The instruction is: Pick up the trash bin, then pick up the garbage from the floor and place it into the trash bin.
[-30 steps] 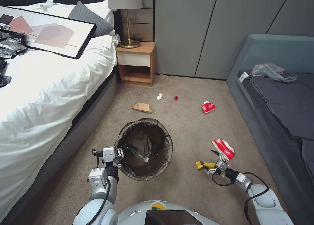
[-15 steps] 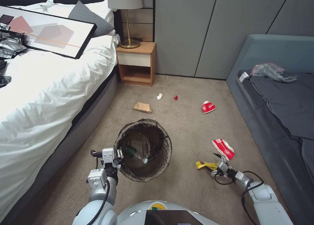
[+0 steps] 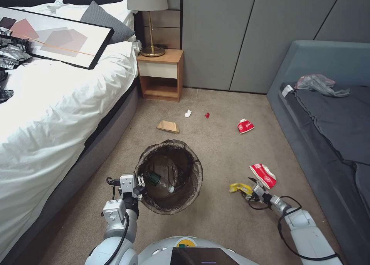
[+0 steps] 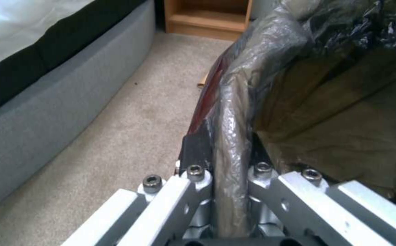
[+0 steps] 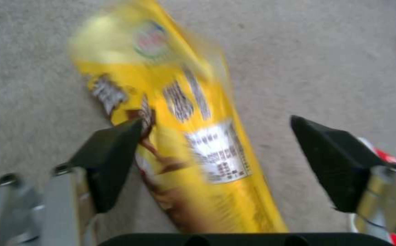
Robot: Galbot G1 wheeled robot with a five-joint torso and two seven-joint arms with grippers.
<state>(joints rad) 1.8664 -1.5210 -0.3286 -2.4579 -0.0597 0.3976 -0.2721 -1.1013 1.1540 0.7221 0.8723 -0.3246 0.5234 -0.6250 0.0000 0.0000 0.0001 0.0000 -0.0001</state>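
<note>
On the carpet, glossy yellow wrapper between parted right claw, left claw pinching bin rim.

Open carpet between bed and sofa, plenty of room. The trash bin sits mid-lane. A crushed cup crowds the yellow wrapper.

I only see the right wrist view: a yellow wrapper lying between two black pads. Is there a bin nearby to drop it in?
Observer: Yes. The head view shows the trash bin on the robot's left side of the right end effector.
Operator: Is something holding that bin?
Observer: The left end effector is shut on its rim, with the liner bag pinched between the fingers.
Operator: Anything inside it?
Observer: A clear bottle with a green label lies in it.
</note>
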